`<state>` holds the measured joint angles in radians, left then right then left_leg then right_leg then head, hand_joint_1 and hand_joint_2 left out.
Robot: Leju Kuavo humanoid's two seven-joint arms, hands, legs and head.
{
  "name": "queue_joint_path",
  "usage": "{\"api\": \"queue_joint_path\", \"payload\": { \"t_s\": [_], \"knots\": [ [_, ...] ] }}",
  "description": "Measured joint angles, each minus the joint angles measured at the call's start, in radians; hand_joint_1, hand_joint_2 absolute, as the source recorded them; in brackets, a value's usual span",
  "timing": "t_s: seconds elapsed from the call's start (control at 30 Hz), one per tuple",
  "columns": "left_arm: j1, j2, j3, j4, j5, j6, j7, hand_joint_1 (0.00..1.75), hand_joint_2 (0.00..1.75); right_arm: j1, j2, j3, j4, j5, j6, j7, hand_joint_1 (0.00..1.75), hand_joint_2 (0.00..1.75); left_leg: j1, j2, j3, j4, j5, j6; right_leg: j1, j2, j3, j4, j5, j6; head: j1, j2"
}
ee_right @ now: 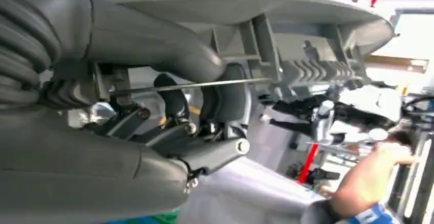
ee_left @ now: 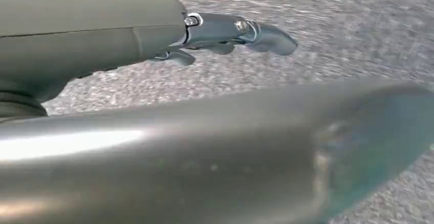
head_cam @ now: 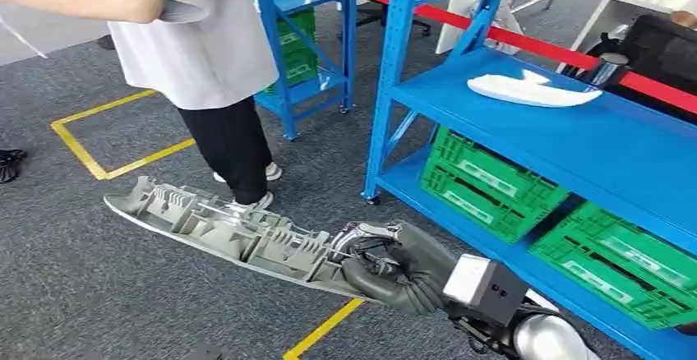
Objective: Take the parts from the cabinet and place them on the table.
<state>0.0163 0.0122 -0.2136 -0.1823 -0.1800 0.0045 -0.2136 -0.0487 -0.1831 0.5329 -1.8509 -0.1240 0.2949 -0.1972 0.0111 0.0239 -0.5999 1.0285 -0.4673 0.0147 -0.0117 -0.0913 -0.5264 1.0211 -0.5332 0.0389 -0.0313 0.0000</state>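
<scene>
This place looks like a workshop or a parts storeroom in a factory. Beyond the right robot hand (head_cam: pixel 374 257) stands a blue steel rack (head_cam: pixel 526 122) with open shelves. Green plastic crates (head_cam: pixel 493 183) sit on its lower shelf, close to the robot hand, and a white moulded part (head_cam: pixel 530 90) lies on the shelf above them. A second blue rack (head_cam: pixel 308 39) stands farther away, also with green crates. The floor is grey carpet (head_cam: pixel 74 245) with yellow tape lines (head_cam: pixel 107 142) marking zones, and one yellow line (head_cam: pixel 325 327) runs just beside the robot hand. A red barrier bar (head_cam: pixel 510 35) passes behind the racks. A person (head_cam: pixel 205 56) in a white shirt stands near.
</scene>
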Motion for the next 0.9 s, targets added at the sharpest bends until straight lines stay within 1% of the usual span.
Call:
{"api": "queue_joint_path", "payload": {
  "t_s": [0.03, 0.07, 0.1, 0.13, 0.17, 0.2, 0.23, 0.27, 0.3, 0.33, 0.37, 0.4, 0.43, 0.47, 0.5, 0.53, 0.57, 0.6, 0.63, 0.67, 0.7, 0.73, 0.77, 0.8, 0.83, 0.87, 0.9],
  "knots": [
    [-0.001, -0.001, 0.000, 0.000, 0.001, 0.010, 0.001, 0.00, 0.00, 0.003, 0.002, -0.003, -0.004, 0.000, 0.002, -0.001, 1.75, 1.75, 0.000, -0.010, -0.002, 0.000, 0.002, 0.006, -0.003, 0.049, -0.019, 0.040, -0.031, 0.001, 0.001, 0.000],
    [-0.003, -0.007, 0.000, -0.001, 0.011, 0.016, 0.001, 0.00, 0.00, 0.007, 0.002, -0.009, -0.007, 0.000, 0.006, -0.001, 1.75, 1.75, 0.000, -0.022, -0.003, 0.000, 0.003, 0.010, -0.004, 0.073, -0.055, 0.117, -0.074, 0.001, 0.001, 0.000],
    [-0.005, -0.013, 0.002, -0.001, 0.023, 0.018, 0.000, 0.00, 0.00, 0.013, 0.002, -0.013, -0.008, 0.002, 0.009, -0.001, 1.75, 1.75, -0.001, -0.035, -0.005, 0.000, 0.004, 0.013, -0.002, 0.083, -0.099, 0.207, -0.113, 0.002, 0.001, 0.000],
    [-0.005, -0.017, 0.005, -0.001, 0.033, 0.018, -0.003, 0.00, 0.00, 0.018, 0.002, -0.017, -0.008, 0.005, 0.011, 0.001, 1.75, 1.75, -0.003, -0.050, -0.006, 0.000, 0.004, 0.014, -0.001, 0.085, -0.138, 0.281, -0.137, 0.001, 0.001, 0.000],
    [-0.003, -0.020, 0.010, -0.001, 0.049, 0.016, -0.008, 0.00, 0.00, 0.024, 0.002, -0.022, -0.008, 0.006, 0.013, 0.004, 1.75, 1.75, -0.004, -0.064, -0.006, 0.000, 0.005, 0.014, 0.000, 0.085, -0.159, 0.313, -0.137, 0.000, 0.002, 0.000],
    [-0.002, -0.022, 0.018, -0.001, 0.068, 0.006, -0.014, 0.00, 0.00, 0.029, 0.003, -0.026, -0.008, 0.008, 0.014, 0.008, 1.75, 1.75, -0.004, -0.078, -0.005, 0.000, 0.005, 0.014, 0.002, 0.086, -0.156, 0.297, -0.113, -0.004, 0.001, 0.000],
    [-0.002, -0.024, 0.028, -0.001, 0.087, -0.003, -0.019, 0.00, 0.00, 0.032, 0.005, -0.030, -0.010, 0.010, 0.014, 0.012, 1.75, 1.75, -0.004, -0.092, -0.005, 0.001, 0.006, 0.013, 0.002, 0.089, -0.131, 0.237, -0.069, -0.009, 0.002, 0.000],
    [-0.002, -0.025, 0.039, -0.001, 0.108, -0.014, -0.020, 0.00, 0.00, 0.032, 0.007, -0.033, -0.014, 0.014, 0.014, 0.016, 1.75, 1.75, -0.004, -0.108, -0.003, 0.001, 0.007, 0.011, 0.002, 0.100, -0.088, 0.144, -0.017, -0.014, 0.002, 0.000],
    [-0.003, -0.027, 0.054, -0.001, 0.130, -0.025, -0.020, 0.00, 0.00, 0.031, 0.010, -0.036, -0.017, 0.017, 0.014, 0.017, 1.75, 1.75, -0.004, -0.120, -0.003, 0.001, 0.009, 0.008, 0.002, 0.132, -0.043, 0.048, 0.027, -0.020, 0.002, 0.000],
    [-0.006, -0.030, 0.066, -0.001, 0.140, -0.029, -0.020, 0.00, 0.00, 0.031, 0.011, -0.039, -0.020, 0.017, 0.014, 0.017, 1.75, 1.75, -0.005, -0.128, -0.006, 0.003, 0.011, 0.003, 0.001, 0.187, -0.025, 0.003, 0.020, -0.022, 0.000, 0.000],
    [-0.008, -0.030, 0.076, -0.001, 0.148, -0.035, -0.020, 0.00, 0.00, 0.031, 0.013, -0.040, -0.023, 0.018, 0.014, 0.017, 1.75, 1.75, -0.005, -0.140, -0.011, 0.004, 0.014, -0.004, 0.003, 0.170, -0.028, -0.002, 0.027, -0.019, 0.004, 0.000],
    [-0.007, -0.031, 0.085, -0.001, 0.157, -0.038, -0.020, 0.00, 0.00, 0.030, 0.013, -0.041, -0.024, 0.018, 0.014, 0.017, 1.75, 1.75, -0.001, -0.148, -0.014, 0.000, 0.017, -0.011, 0.007, 0.161, -0.029, 0.000, 0.026, -0.023, 0.004, 0.000],
    [-0.006, -0.032, 0.091, -0.001, 0.164, -0.043, -0.020, 0.00, 0.00, 0.031, 0.013, -0.041, -0.023, 0.018, 0.011, 0.018, 1.75, 1.75, 0.002, -0.157, -0.015, -0.005, 0.020, -0.019, 0.010, 0.155, -0.028, 0.000, 0.027, -0.029, 0.004, 0.000],
    [-0.005, -0.033, 0.102, 0.000, 0.173, -0.044, -0.019, 0.00, 0.00, 0.031, 0.013, -0.042, -0.024, 0.019, 0.010, 0.018, 1.75, 1.75, 0.001, -0.170, -0.017, -0.011, 0.024, -0.028, 0.010, 0.143, -0.026, -0.006, 0.032, -0.036, 0.004, 0.000],
    [-0.006, -0.033, 0.111, 0.000, 0.181, -0.044, -0.016, 0.00, 0.00, 0.031, 0.013, -0.043, -0.023, 0.018, 0.008, 0.018, 1.75, 1.75, 0.002, -0.159, -0.017, -0.003, 0.021, -0.030, -0.001, 0.125, -0.021, -0.020, 0.041, -0.046, 0.004, 0.000],
    [-0.008, -0.033, 0.118, -0.001, 0.185, -0.044, -0.014, 0.00, 0.00, 0.033, 0.013, -0.043, -0.024, 0.017, 0.007, 0.015, 1.75, 1.75, -0.006, -0.102, -0.032, 0.029, -0.006, -0.031, 0.001, 0.115, -0.018, -0.025, 0.042, -0.054, 0.000, 0.000],
    [-0.013, -0.034, 0.125, -0.002, 0.188, -0.044, -0.014, 0.00, 0.00, 0.033, 0.013, -0.045, -0.023, 0.015, 0.005, 0.014, 1.75, 1.75, -0.007, -0.064, -0.063, 0.094, -0.048, -0.034, 0.003, 0.100, -0.018, -0.025, 0.042, -0.056, -0.002, 0.000],
    [-0.018, -0.034, 0.129, -0.002, 0.189, -0.044, -0.014, 0.00, 0.00, 0.033, 0.013, -0.046, -0.023, 0.014, 0.005, 0.014, 1.75, 1.75, -0.005, -0.046, -0.099, 0.173, -0.087, -0.038, 0.004, 0.085, -0.019, -0.024, 0.041, -0.058, -0.002, 0.000],
    [-0.021, -0.035, 0.133, -0.002, 0.190, -0.044, -0.014, 0.00, 0.00, 0.033, 0.012, -0.046, -0.023, 0.015, 0.005, 0.014, 1.75, 1.75, -0.002, -0.038, -0.134, 0.251, -0.120, -0.042, 0.005, 0.069, -0.019, -0.022, 0.040, -0.059, -0.002, 0.000],
    [-0.021, -0.036, 0.135, -0.002, 0.193, -0.044, -0.014, 0.00, 0.00, 0.033, 0.012, -0.047, -0.023, 0.014, 0.005, 0.014, 1.75, 1.75, -0.001, -0.035, -0.153, 0.298, -0.132, -0.045, 0.005, 0.055, -0.020, -0.021, 0.039, -0.060, -0.002, 0.000],
    [-0.020, -0.037, 0.138, -0.002, 0.199, -0.044, -0.014, 0.00, 0.00, 0.033, 0.011, -0.047, -0.022, 0.010, 0.005, 0.011, 1.75, 1.75, 0.001, -0.033, -0.149, 0.296, -0.121, -0.047, 0.005, 0.043, -0.020, -0.019, 0.037, -0.059, -0.002, 0.000],
    [-0.019, -0.037, 0.143, -0.002, 0.202, -0.043, -0.014, 0.00, 0.00, 0.032, 0.010, -0.046, -0.021, 0.004, 0.005, 0.007, 1.75, 1.75, 0.003, -0.029, -0.119, 0.244, -0.087, -0.049, 0.005, 0.030, -0.020, -0.017, 0.035, -0.057, -0.002, 0.000],
    [-0.020, -0.037, 0.148, -0.002, 0.210, -0.042, -0.014, 0.00, 0.00, 0.029, 0.008, -0.046, -0.019, -0.003, 0.003, 0.000, 1.75, 1.75, 0.005, -0.018, -0.067, 0.152, -0.044, -0.050, 0.004, 0.018, -0.019, -0.014, 0.032, -0.054, -0.002, 0.000],
    [-0.020, -0.035, 0.153, -0.002, 0.214, -0.041, -0.016, 0.00, 0.00, 0.026, 0.006, -0.045, -0.015, -0.009, 0.001, -0.007, 1.75, 1.75, 0.004, 0.007, -0.014, 0.060, -0.009, -0.048, 0.004, 0.007, -0.017, -0.010, 0.028, -0.049, -0.002, 0.000],
    [-0.022, -0.035, 0.156, -0.003, 0.220, -0.042, -0.022, 0.00, 0.00, 0.021, 0.005, -0.043, -0.011, -0.015, -0.001, -0.010, 1.75, 1.75, -0.001, 0.052, 0.012, 0.002, -0.018, -0.042, 0.008, -0.001, -0.017, -0.007, 0.024, -0.043, -0.002, 0.000],
    [-0.022, -0.035, 0.161, -0.003, 0.227, -0.044, -0.027, 0.00, 0.00, 0.014, 0.001, -0.041, -0.006, -0.018, -0.003, -0.014, 1.75, 1.75, -0.003, 0.038, 0.010, -0.001, -0.009, -0.027, 0.013, -0.008, -0.017, -0.001, 0.019, -0.036, -0.001, 0.000],
    [-0.020, -0.035, 0.164, -0.002, 0.232, -0.047, -0.034, 0.00, 0.00, 0.008, 0.000, -0.037, -0.001, -0.020, -0.003, -0.019, 1.75, 1.75, -0.004, 0.027, 0.007, 0.001, -0.010, -0.023, 0.014, -0.014, -0.016, -0.003, 0.020, -0.032, -0.001, 0.000]
  ]
}}
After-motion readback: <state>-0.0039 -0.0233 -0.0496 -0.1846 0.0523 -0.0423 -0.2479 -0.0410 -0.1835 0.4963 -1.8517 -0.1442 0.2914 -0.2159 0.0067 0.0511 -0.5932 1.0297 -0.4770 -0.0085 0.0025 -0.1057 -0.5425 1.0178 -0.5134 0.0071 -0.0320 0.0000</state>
